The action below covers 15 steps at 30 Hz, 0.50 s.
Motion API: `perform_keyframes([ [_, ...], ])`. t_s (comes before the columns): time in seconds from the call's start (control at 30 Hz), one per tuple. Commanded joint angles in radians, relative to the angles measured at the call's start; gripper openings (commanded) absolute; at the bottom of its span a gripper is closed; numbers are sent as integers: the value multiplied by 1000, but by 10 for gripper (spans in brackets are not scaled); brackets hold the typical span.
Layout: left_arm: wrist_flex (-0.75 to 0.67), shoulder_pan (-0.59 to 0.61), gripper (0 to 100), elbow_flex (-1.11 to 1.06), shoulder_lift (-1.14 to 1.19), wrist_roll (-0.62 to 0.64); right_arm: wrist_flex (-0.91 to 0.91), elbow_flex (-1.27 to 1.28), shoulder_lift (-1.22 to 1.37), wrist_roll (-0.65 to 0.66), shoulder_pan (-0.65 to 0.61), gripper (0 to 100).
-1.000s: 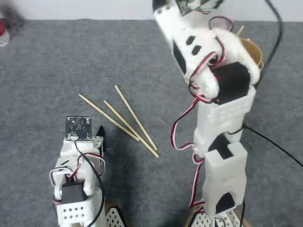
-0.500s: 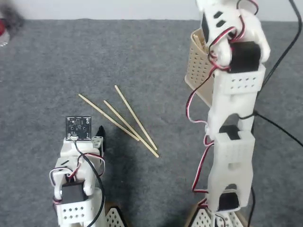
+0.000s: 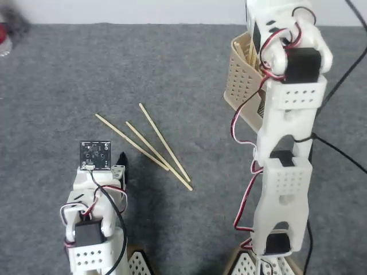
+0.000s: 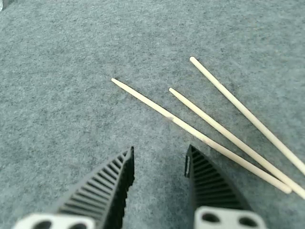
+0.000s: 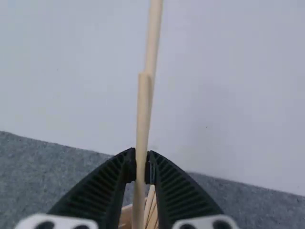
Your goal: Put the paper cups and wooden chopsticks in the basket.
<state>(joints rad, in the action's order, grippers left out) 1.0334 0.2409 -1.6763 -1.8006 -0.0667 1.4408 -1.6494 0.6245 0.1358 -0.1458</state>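
Over the last second the right arm (image 3: pixel 287 143) has swung out of its lean toward the middle of the surface (image 3: pixel 57 74) and now stands stretched toward the far edge, uncovering the basket (image 3: pixel 239 80) it had hidden; in the last half second it shifted only slightly. The left arm (image 3: pixel 92 229) and the three loose chopsticks (image 3: pixel 159 155) have not moved. The right pincer (image 5: pixel 140 167) is closed tight on the held chopsticks (image 5: pixel 143 109), which stand upright between its jaws and rise well above the tips against a pale wall. There appear to be two sticks, one ending lower than the other. Beneath the jaw tips more pale stick ends show, and whether the held ones touch them cannot be told. In the high view the basket, tan and perforated, sits at the far right of the surface, partly behind the right arm, with stick ends (image 3: pixel 250 48) poking above its rim. The left pincer (image 4: pixel 159 150) is moderately open with nothing between its jaws, above bare grey surface, its tips near the nearest chopstick (image 4: pixel 190 129) but apart from it. The three loose chopsticks lie near the middle of the surface, fanned side by side, spread wider at their far ends and drawn close at the ends nearer the right arm.
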Motion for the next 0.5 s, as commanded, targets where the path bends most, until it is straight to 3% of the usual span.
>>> perform_keyframes([
  [0.0, -18, -6, 169, 10, -18, 2, 94, -32, -128, -12, -8, 6],
  [0.3, -14, -6, 169, 10, -18, 2, 337, -32, -352, -40, -15, 6],
  [0.47, -14, -2, 169, 10, -18, 2, 358, -31, -441, -38, -36, 6],
])
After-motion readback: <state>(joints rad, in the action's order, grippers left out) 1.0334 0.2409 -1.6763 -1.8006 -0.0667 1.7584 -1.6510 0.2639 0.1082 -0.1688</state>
